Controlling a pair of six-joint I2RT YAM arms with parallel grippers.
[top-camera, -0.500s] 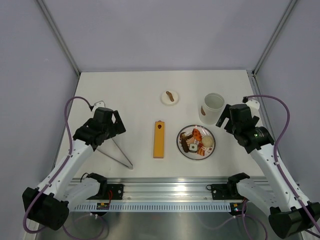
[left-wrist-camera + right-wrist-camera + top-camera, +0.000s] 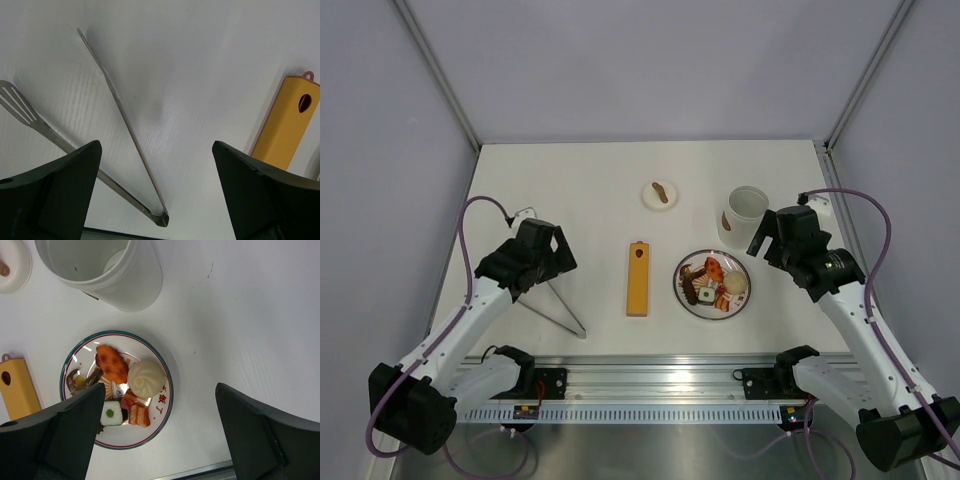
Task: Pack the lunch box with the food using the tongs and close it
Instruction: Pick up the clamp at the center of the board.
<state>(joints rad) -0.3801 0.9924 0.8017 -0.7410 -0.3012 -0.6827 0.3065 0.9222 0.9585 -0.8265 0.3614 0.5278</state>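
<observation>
The slim grey metal tongs [image 2: 125, 135] lie flat at the near left, joint toward the near edge, under the left gripper [image 2: 156, 165], whose fingers are spread wide and empty. Closing across the splayed V might catch only one thin arm, or skid it away; the right gripper [image 2: 160, 390], likewise released, hangs near the tall white cylindrical tub [image 2: 130, 280] and could tip it

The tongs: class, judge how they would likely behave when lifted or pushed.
The tongs look like thin bare metal, so probably light and slippery. Lying flat on the table, their arms likely offer little to grip. Pushed on one arm, the long narrow V would probably pivot rather than slide straight.
</observation>
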